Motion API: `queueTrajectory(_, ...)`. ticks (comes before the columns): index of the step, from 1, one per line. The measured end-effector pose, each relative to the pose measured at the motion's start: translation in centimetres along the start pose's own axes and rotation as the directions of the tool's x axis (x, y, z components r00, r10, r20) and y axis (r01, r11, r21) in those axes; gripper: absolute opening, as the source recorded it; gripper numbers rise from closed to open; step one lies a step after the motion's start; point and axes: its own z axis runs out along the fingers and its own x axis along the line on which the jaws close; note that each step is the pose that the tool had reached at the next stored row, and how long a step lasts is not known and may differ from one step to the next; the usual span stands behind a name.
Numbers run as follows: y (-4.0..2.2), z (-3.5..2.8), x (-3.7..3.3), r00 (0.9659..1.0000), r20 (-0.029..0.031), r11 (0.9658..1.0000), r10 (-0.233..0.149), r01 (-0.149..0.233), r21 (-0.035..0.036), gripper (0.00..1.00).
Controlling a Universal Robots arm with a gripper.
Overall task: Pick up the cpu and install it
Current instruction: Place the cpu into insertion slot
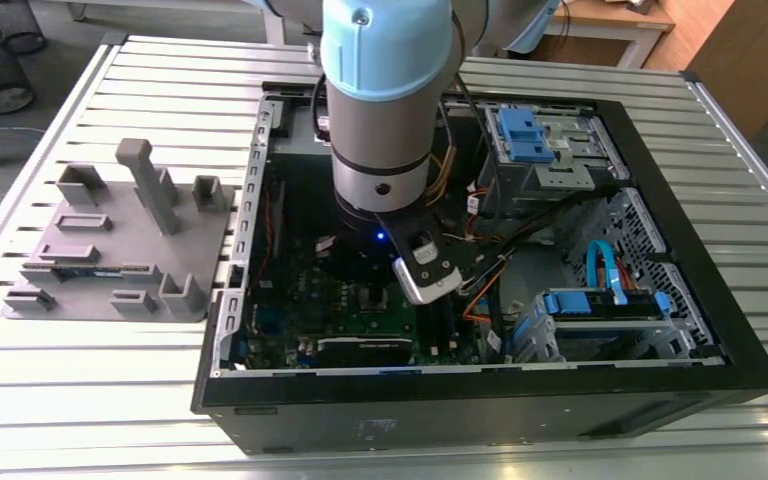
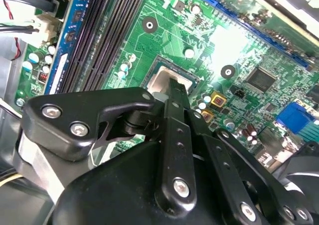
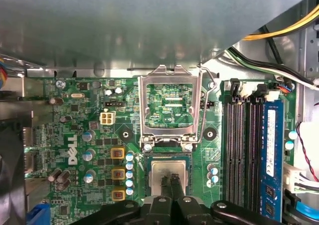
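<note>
Reference: 12 o'clock is the direction in which the gripper reaches. The gripper (image 2: 172,88), fingers drawn together, rests its tip on the silvery cpu (image 2: 160,80). The cpu is seated in the socket (image 2: 177,67) of the green circuit board (image 2: 169,30). From the cpu, dark memory slots (image 2: 99,30) lie at 10 o'clock, a black chip (image 2: 261,79) at 3 o'clock and a blue connector (image 2: 294,119) at 4 o'clock.

Slatted metal table (image 1: 77,400), open computer case (image 1: 491,410) (black), grey block tray (image 1: 104,240) beside it
</note>
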Motion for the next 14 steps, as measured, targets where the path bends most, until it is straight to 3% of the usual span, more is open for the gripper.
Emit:
queueTrajectory(6,0.44,0.31,-0.01,1.0,0.0002,1.0,0.0,0.0,-0.0003,0.11)
queueTrajectory(14,0.41,0.75,0.02,1.0,0.0,1.0,0.0,0.0,0.0005,0.11)
